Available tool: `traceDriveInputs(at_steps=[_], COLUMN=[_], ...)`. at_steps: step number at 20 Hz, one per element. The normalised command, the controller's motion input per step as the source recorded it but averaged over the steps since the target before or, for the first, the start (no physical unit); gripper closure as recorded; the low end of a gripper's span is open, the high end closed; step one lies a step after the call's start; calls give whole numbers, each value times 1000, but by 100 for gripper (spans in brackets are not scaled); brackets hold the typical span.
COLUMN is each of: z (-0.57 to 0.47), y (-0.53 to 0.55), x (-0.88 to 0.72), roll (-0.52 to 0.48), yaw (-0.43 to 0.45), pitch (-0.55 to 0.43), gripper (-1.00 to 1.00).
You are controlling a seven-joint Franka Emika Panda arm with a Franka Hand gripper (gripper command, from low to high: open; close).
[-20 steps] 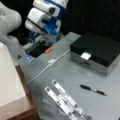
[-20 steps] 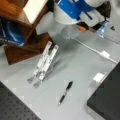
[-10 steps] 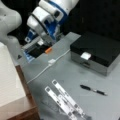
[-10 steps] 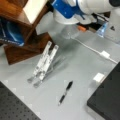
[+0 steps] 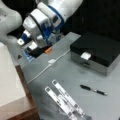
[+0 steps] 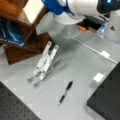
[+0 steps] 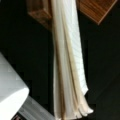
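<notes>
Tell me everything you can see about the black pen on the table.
The pen is slim and black, looking like plastic, with a paler band partway along the barrel. It lies flat on the grey table, touching nothing else, between the metal strips and the black box in both front views. The wrist view does not show it. The gripper is far from it, near the table's back edge.

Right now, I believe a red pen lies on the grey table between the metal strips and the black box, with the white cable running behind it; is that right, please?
Not quite: the pen is black, not red, as both front views show. It does lie on the grey table between the metal strips and the black box, with the white cable behind. The claw is visible.
</notes>
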Motion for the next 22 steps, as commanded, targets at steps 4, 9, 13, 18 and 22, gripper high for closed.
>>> traceDriveInputs(at_steps=[4, 9, 13, 18, 22], z=[136, 185, 156, 105, 38], y=[-278, -304, -209, -48, 79], x=[280, 265, 252, 231, 209], roll=[-1, 31, 24, 79, 107], yaw=[-103, -107, -65, -152, -204], pitch=[183, 156, 183, 164, 91], gripper=[-100, -100, -100, -100, -100])
